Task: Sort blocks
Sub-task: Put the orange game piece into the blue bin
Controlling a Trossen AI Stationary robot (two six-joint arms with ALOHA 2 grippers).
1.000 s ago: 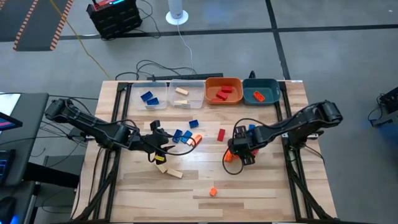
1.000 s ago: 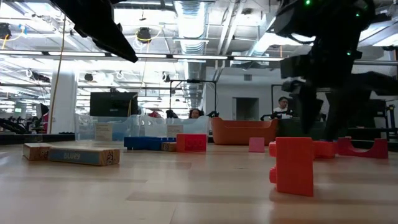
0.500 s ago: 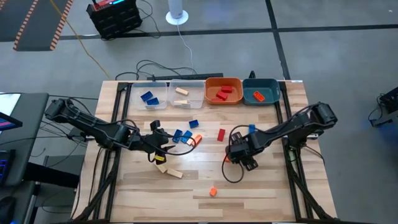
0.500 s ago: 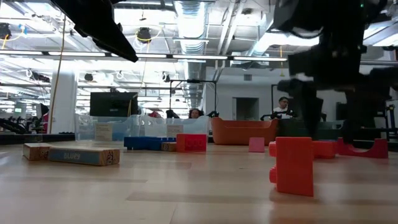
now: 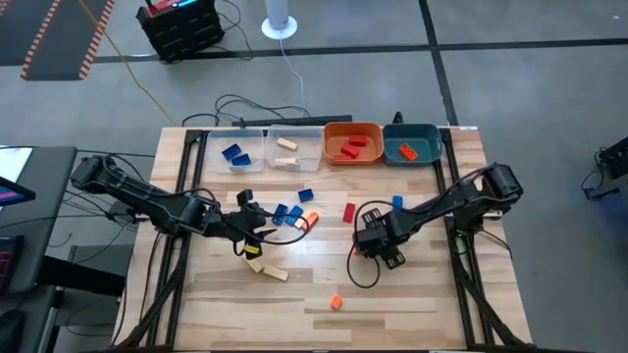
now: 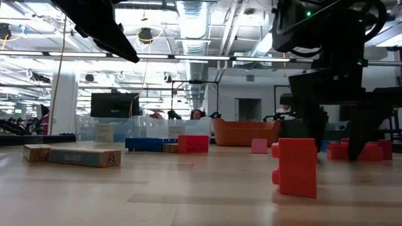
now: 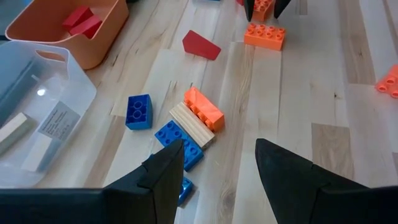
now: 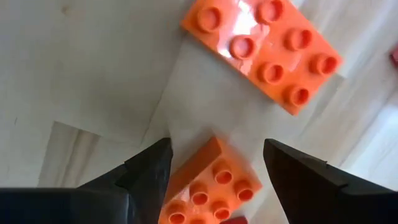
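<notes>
Loose blocks lie mid-table: blue ones (image 5: 286, 212), an orange and tan pair (image 7: 200, 115), a red one (image 5: 348, 212), tan ones (image 5: 267, 269) and a small orange one (image 5: 336, 302). My left gripper (image 5: 257, 227) hovers open near the blue blocks (image 7: 178, 144), holding nothing. My right gripper (image 5: 368, 241) is open and low, pointing down. In the right wrist view its fingers stand on either side of a small orange block (image 8: 208, 183), and a larger orange block (image 8: 267, 50) lies just beyond it. My right gripper comes from above with its open fingers (image 8: 149, 171) on either side of the small orange block (image 8: 186, 180), which lies flat on the table. I cannot tell whether either finger touches it.
Along the far edge stand two clear bins, one with blue blocks (image 5: 235, 155) and one with tan blocks (image 5: 287, 147). Beside them are an orange bin (image 5: 353, 128) with red blocks and a teal bin (image 5: 412, 130) with an orange block. Bare wood lies toward the near edge.
My right gripper has shifted slightly toward the near edge and come down over the orange blocks, so its fingers now reach table level around one. The left arm has stayed put, but an orange block by my right gripper has moved.
</notes>
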